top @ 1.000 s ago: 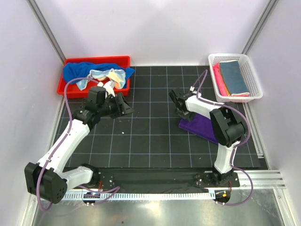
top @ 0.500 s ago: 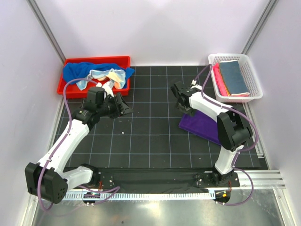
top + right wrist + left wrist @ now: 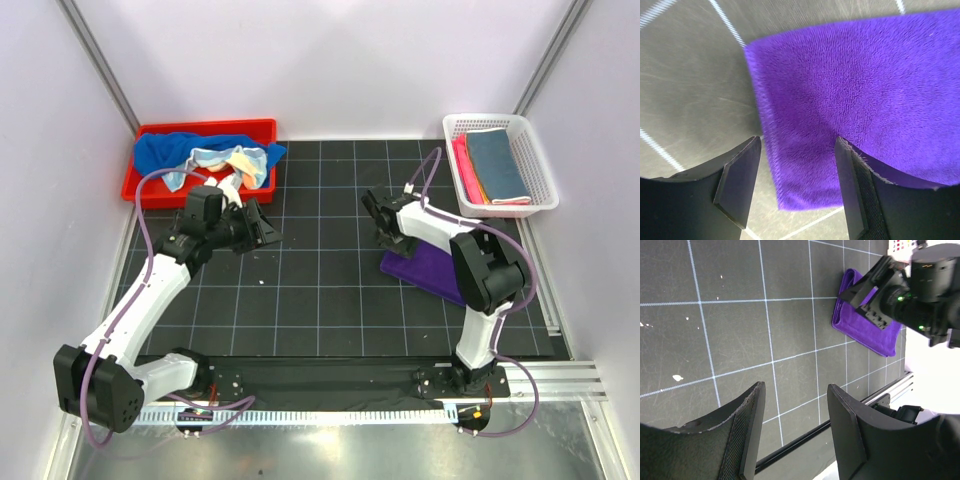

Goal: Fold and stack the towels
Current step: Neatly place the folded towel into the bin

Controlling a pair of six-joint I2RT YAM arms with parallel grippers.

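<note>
Towel [image 3: 425, 272], purple, flat; long axis diagonal, far-left to near-right

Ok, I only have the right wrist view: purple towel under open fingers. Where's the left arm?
Observer: The left fingers are open and empty over the mat near the red bin, well apart from the purple towel.
Operator: Anything stacked yet?
Observer: The white basket holds folded towels, slate blue on top.
Operator: More to fold?
Observer: A blue towel and a pale towel lie crumpled in the red bin.
</note>
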